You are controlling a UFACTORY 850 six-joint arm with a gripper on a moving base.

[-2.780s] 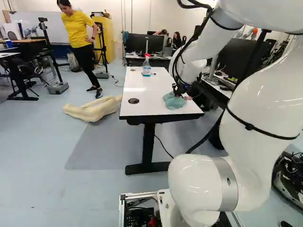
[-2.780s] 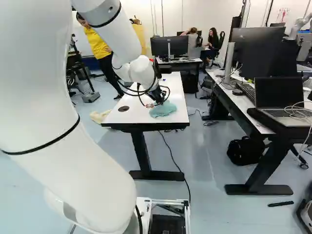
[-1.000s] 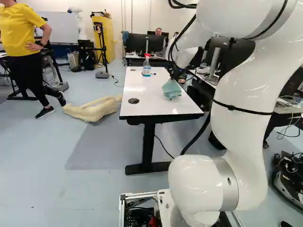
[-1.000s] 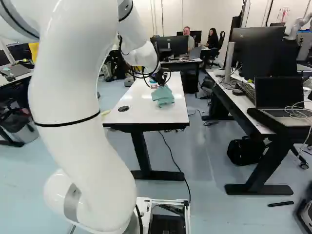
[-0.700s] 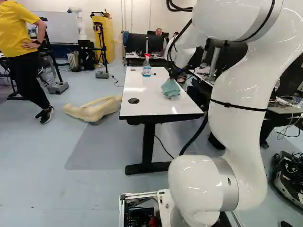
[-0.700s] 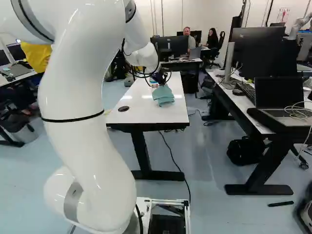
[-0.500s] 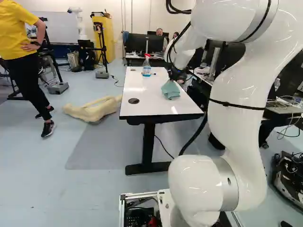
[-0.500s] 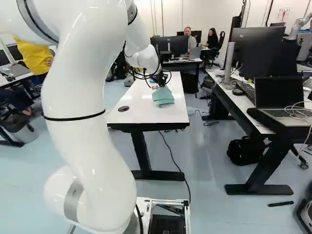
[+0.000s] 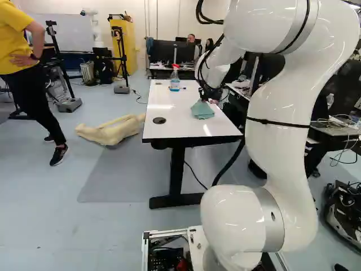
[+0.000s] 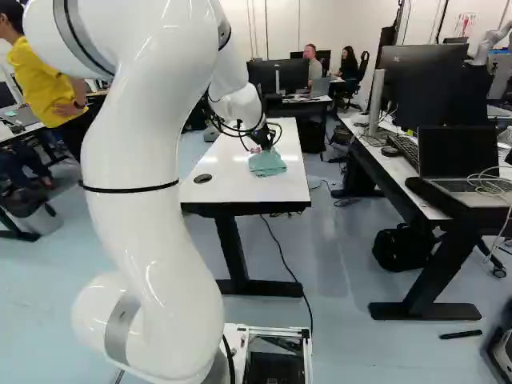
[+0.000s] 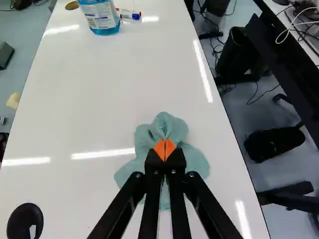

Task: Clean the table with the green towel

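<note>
Evidently the wipe is the step in hand; the black two-finger gripper has its orange pads drawn together on a pinch of the green towel, near the middle of the cloth, most likely so that the loose folds fan out around the grip and make a broad soft pad against the glossy white tabletop; the white arm reaches out over the table and points the gripper downward, presumably to press the cloth flat and keep the hard tips from scraping; the blue spray bottle stands toward the far end with the capped markers lying just beside it, which would suit wiping the nearer part first, though a longer stroke might nudge them. As for the towel, it lies directly under the gripper, bunched up between and just ahead of the fingertips, its lower folds spreading to both sides and seemingly resting on the surface; the black cable grommet sits apart from it, toward the table's left edge; how much has been cleaned cannot be told, so overlapping strokes under light, even pressure seem wise.
</note>
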